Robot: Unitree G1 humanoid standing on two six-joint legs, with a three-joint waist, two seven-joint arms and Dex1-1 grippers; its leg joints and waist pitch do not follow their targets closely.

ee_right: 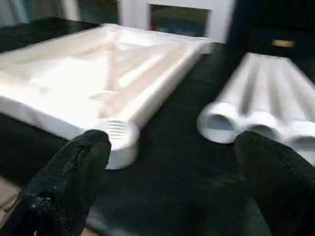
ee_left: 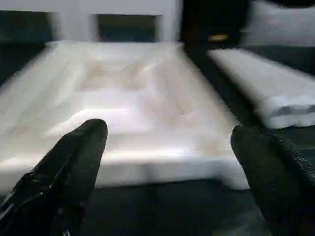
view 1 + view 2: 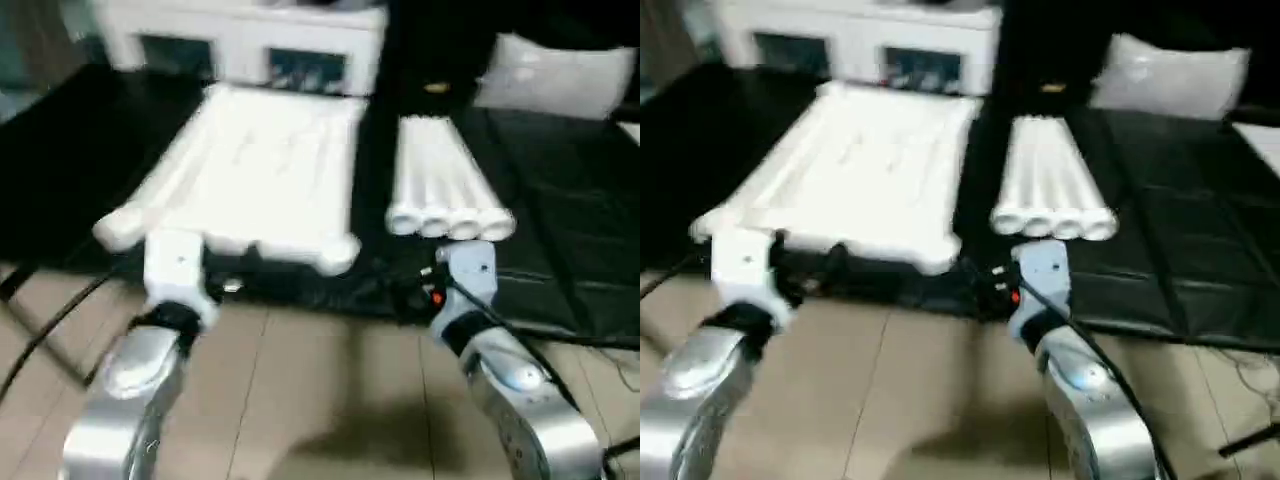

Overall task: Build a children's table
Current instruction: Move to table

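Left eye view: table top [image 3: 265, 175] lies underside-up on the black mat [image 3: 560, 230], four legs [image 3: 440, 180] just beside it, both the left gripper [image 2: 167, 162] and right gripper [image 1: 172, 167] wide open, empty; judged pre-grasp, next needing a leg picked and socketed.

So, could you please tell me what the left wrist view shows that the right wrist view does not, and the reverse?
Left wrist alone: the tabletop seen head-on along its ribbed underside, with the left end effector open before it. Right wrist alone: the open ends of the legs, a round corner socket, and the open right end effector. Both share the upside-down tabletop, the legs lying beside it, the black mat and the white cabinet behind.
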